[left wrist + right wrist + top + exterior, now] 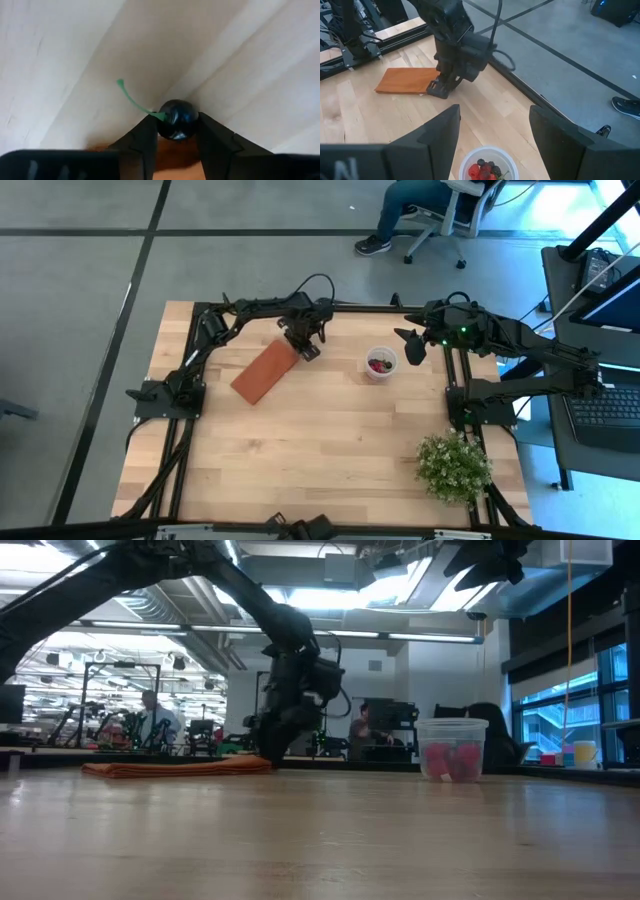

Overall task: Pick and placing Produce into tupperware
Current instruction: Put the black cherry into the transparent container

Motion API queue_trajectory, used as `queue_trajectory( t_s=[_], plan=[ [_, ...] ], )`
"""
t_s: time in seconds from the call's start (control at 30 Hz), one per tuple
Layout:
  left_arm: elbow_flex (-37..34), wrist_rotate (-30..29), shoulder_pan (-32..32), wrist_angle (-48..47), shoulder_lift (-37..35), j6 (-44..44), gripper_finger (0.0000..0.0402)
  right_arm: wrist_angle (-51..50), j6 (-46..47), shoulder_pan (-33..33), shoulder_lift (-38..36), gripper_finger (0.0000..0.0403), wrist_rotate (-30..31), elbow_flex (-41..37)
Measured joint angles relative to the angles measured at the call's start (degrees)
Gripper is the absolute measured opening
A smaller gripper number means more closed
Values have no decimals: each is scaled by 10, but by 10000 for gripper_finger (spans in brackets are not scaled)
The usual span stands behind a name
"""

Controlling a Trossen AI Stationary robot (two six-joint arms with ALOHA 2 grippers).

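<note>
The left gripper (308, 350) is down at the table beside the far right end of the folded orange cloth (265, 371), and its fingers (145, 142) are clamped on a dark berry (176, 120) with a green stem. The step in hand looks like the pick: the berry is gripped but sits at or just off the wood, not yet carried. The next move calls for a lift clear of the cloth, a swing toward the cup (380, 364), and a release above its rim without knocking it over.

The cup stands to the right of the left gripper, well apart from it, with red and dark berries (484, 170) already inside. Farther right, the right gripper (410, 345) hangs near the cup's far side with its fingers (437, 135) spread and empty. A green plant (455, 465) sits at the table's near right corner.

Only the left wrist view shows the gripped berry; from above it is hidden under the gripper. The low view shows the cup's (452, 748) translucent wall and red fill, but not the berry. The right wrist view looks out across the table, with the cup at its bottom edge.
</note>
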Motion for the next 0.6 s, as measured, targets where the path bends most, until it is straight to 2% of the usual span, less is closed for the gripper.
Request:
queue_trajectory(
  t_s=[0.2,0.37,0.47,0.53,0.6],
  plan=[
    [77,101,1,-2,-6,35,115,0,0,0,0,240,0,0],
    [138,248,0,28,-6,70,114,0,0,0,0,240,0,0],
    [166,332,-7,78,-6,89,109,0,0,0,0,240,0,0],
    [179,353,-20,125,-7,89,110,0,0,0,0,240,0,0],
    [191,345,-38,171,-7,92,114,0,0,0,0,240,0,0]
  ],
)
